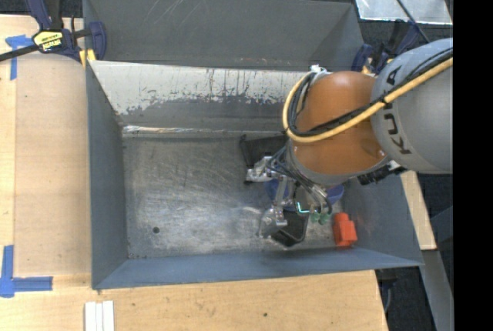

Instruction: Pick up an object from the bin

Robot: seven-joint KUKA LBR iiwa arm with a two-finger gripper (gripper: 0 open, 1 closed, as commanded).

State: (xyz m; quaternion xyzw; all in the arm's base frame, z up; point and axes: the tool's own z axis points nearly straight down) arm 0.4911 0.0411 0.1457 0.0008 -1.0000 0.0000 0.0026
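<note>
Grey bin [177, 191] mostly bare; end effector [283, 223] low at the near-right corner over a small black object [293, 235], orange block [344, 230] beside, seemingly placed to grasp; spread or closed, cannot tell

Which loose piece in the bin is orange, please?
The small orange plastic block at the front wall's right end; the piece by the back wall is black.
</note>
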